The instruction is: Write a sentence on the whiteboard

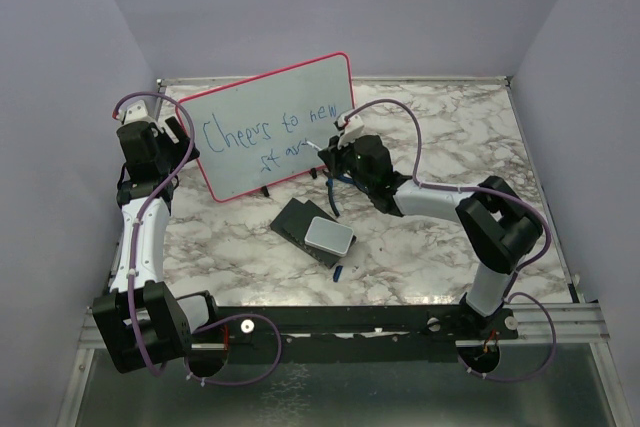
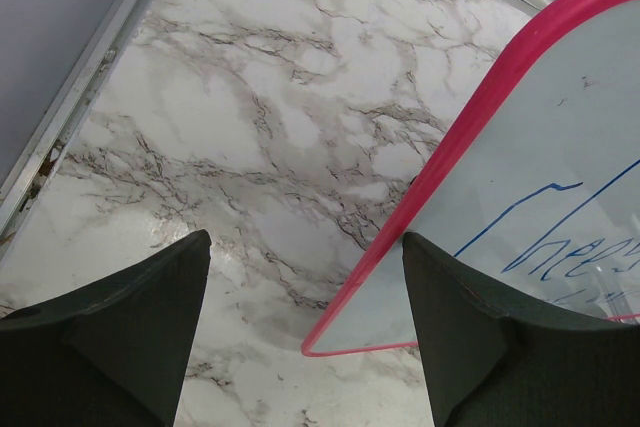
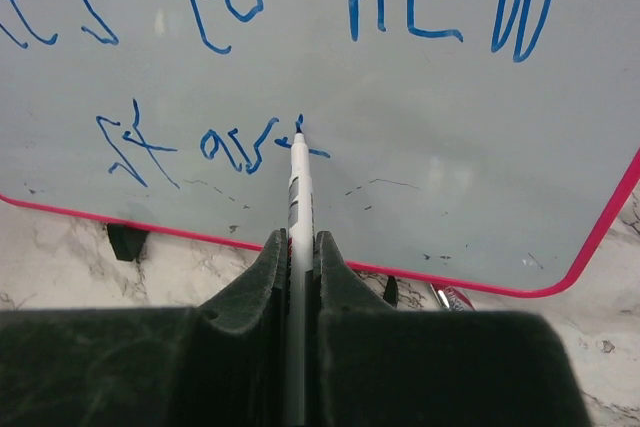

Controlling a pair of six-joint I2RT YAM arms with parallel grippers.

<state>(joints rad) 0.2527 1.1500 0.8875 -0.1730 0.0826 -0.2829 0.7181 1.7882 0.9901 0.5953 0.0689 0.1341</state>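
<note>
The whiteboard [image 1: 290, 97] stands tilted on its feet at the back left, pink-framed. The sentence [image 1: 262, 132] is in blue: "Cheers to new" above, "start" below. My right gripper [image 3: 297, 242] is shut on a white marker [image 3: 296, 192], whose blue tip touches the board at the end of the lower word [image 3: 210, 147]. In the top view this gripper [image 1: 327, 155] sits at the board's lower right. My left gripper [image 2: 305, 337] is open, and it is by the board's left edge. Whether a finger touches the board I cannot tell.
A dark block [image 1: 298, 219] with a grey-white pad [image 1: 328, 235] lies on the marble in front of the board. A small blue cap [image 1: 339, 271] lies near it. A black foot [image 3: 125, 240] shows under the board. The metal table rail [image 2: 80, 87] and purple walls bound the space.
</note>
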